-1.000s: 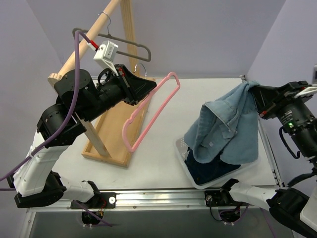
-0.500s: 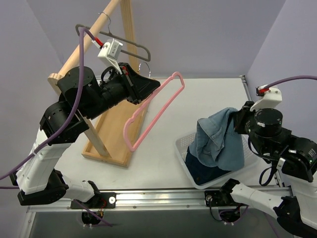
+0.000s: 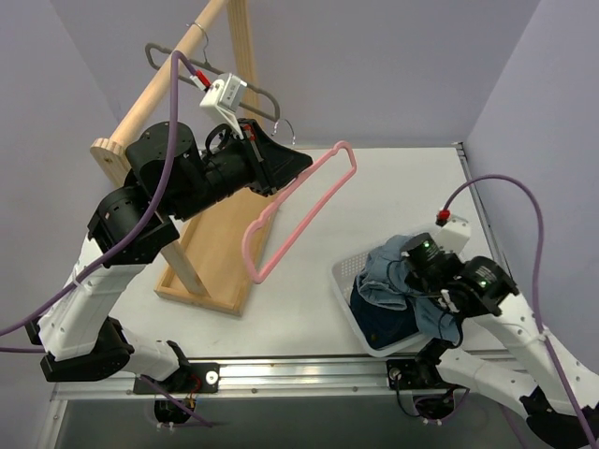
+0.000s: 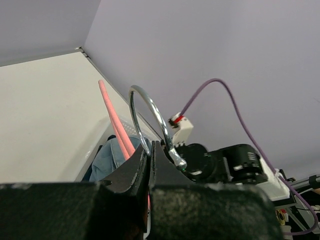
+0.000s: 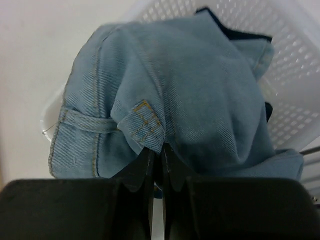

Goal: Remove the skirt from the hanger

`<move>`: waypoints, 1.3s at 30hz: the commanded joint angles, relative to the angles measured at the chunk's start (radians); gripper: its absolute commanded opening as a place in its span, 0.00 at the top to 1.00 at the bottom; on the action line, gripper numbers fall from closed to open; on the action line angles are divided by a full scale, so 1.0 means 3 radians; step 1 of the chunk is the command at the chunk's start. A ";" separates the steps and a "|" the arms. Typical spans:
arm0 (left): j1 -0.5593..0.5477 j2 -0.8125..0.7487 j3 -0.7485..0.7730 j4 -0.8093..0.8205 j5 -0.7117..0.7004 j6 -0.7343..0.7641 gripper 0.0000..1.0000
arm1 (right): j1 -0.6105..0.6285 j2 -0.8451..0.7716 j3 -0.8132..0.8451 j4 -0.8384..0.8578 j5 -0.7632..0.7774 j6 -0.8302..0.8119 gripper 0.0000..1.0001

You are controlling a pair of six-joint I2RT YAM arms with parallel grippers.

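The denim skirt (image 3: 393, 271) is off the pink hanger (image 3: 299, 210) and bunched in the white basket (image 3: 360, 335), right fingers (image 5: 137, 170) pinched shut on it, left fingers (image 4: 135, 172) clamped on the bare hanger up-left of the basket; only release seems left.

Plain lavender walls (image 3: 374, 65) behind left claw (image 3: 284, 168); white table (image 3: 393, 178) below it; wooden rack (image 3: 220, 257) with rail beside and under it; soft even light.
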 commanded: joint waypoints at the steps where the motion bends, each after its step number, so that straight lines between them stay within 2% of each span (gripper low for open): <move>1: 0.0008 0.0004 0.0125 0.0154 0.0087 -0.0055 0.98 | -0.0057 0.0063 -0.0375 0.0168 -0.0290 0.0414 1.00; 5: 0.0008 -0.0022 0.0130 0.0134 0.0082 -0.0086 0.98 | -0.0297 0.0135 -0.0570 0.0204 -0.0388 0.0359 1.00; 9: 0.0008 -0.0068 0.0054 0.0129 0.0077 -0.0121 0.98 | -0.0649 0.0155 -0.0851 0.0470 -0.0750 0.0123 0.99; 12: 0.0003 -0.0104 0.0018 0.0123 0.0072 -0.0137 0.98 | -0.0890 0.0206 -0.0867 0.0491 -0.0869 -0.0010 0.71; 13: 0.0003 -0.0114 0.0008 0.0113 0.0072 -0.0142 0.98 | -0.0896 0.0201 -0.0831 0.0486 -0.0879 -0.0030 0.51; 14: 0.0003 -0.0134 -0.0007 0.0103 0.0067 -0.0147 0.98 | -0.0896 0.0191 -0.0780 0.0491 -0.0904 -0.0071 0.41; 15: 0.0003 -0.0139 -0.0033 0.0098 0.0061 -0.0152 0.98 | -0.0901 0.0175 -0.0704 0.0476 -0.0920 -0.0152 0.34; 16: 0.0003 -0.0155 -0.0053 0.0093 0.0051 -0.0167 0.98 | -0.0896 0.0175 -0.0501 0.0445 -0.0864 -0.0179 0.21; 18: 0.0003 -0.0191 -0.0089 0.0103 0.0041 -0.0188 0.98 | -0.0896 0.0221 -0.0249 0.0226 -0.0721 -0.0230 0.10; 19: 0.0003 -0.0206 -0.0125 0.0108 0.0041 -0.0198 0.98 | -0.0896 0.0267 0.0025 0.0134 -0.0543 -0.0235 0.00; 23: 0.0008 -0.0201 -0.0130 0.0108 0.0056 -0.0188 0.98 | -0.0896 0.0533 0.0746 -0.0311 -0.0450 -0.0388 0.00; 27: 0.0008 -0.0180 -0.0079 0.0067 0.0066 -0.0137 0.98 | -0.0891 0.0757 0.1428 -0.0363 -0.0602 -0.0720 0.00; 29: 0.0008 -0.0185 -0.0054 0.0026 0.0072 -0.0111 0.98 | -0.0891 0.0850 0.1689 -0.0236 -0.0822 -0.1158 0.00; 32: 0.0008 -0.0216 -0.0059 -0.0004 0.0097 -0.0086 0.98 | -0.0891 0.0963 0.2073 0.0095 -0.1409 -0.1674 0.00; 33: 0.0008 -0.0226 -0.0064 -0.0010 0.0107 -0.0076 0.98 | -0.0896 0.0978 0.2154 0.0204 -0.1887 -0.1788 0.00; 34: 0.0008 -0.0257 -0.0069 -0.0015 0.0107 -0.0060 0.98 | -0.0896 0.0988 0.2196 0.0286 -0.2104 -0.1891 0.00; 39: 0.0008 -0.0385 -0.0105 0.0006 0.0250 0.0001 0.98 | -0.0896 0.0942 0.2354 0.0761 -0.3051 -0.2035 0.00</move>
